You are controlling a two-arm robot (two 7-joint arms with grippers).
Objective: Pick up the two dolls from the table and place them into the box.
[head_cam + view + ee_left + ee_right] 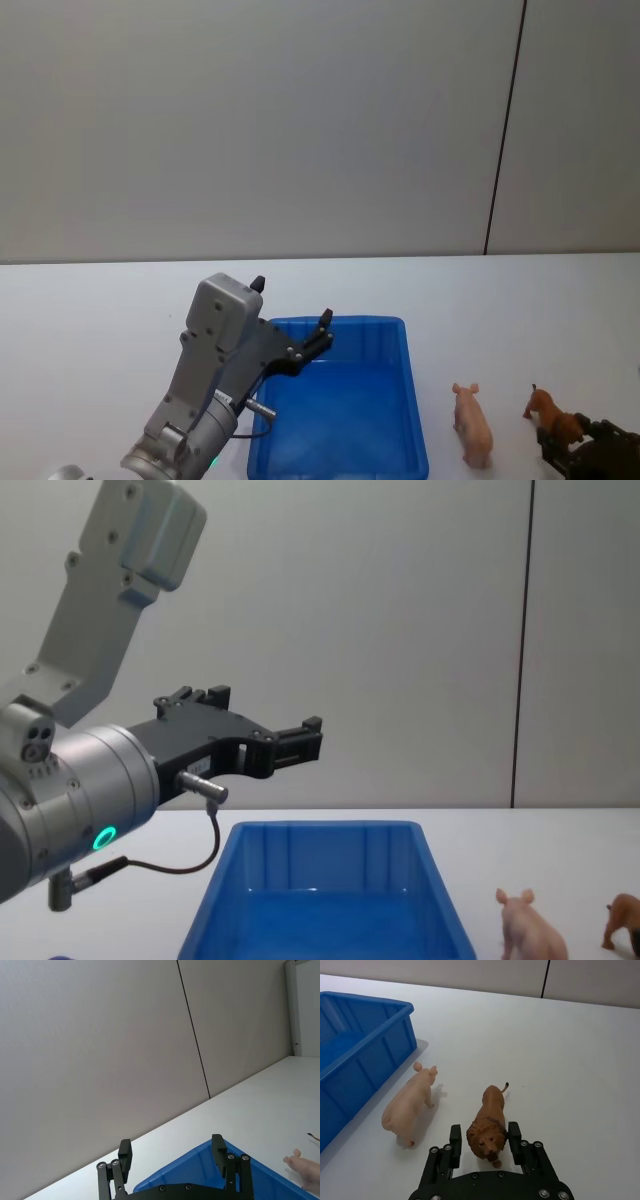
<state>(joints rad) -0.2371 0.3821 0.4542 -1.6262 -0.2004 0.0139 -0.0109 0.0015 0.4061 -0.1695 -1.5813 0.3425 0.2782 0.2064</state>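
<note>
Right gripper [484, 1136], half-open, is straddling the maned reddish-brown lion [491, 1105] beside the pink pig [410, 1107]. Left gripper [171, 1144] is hovering open above the box [360, 322].

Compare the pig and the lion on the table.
The pig is pale pink; the lion is reddish-brown with a mane. The pig stands free beside the box; the lion's head sits between the fingers of the half-open right gripper. Both stand on the table. The left gripper hangs above the box.
</note>
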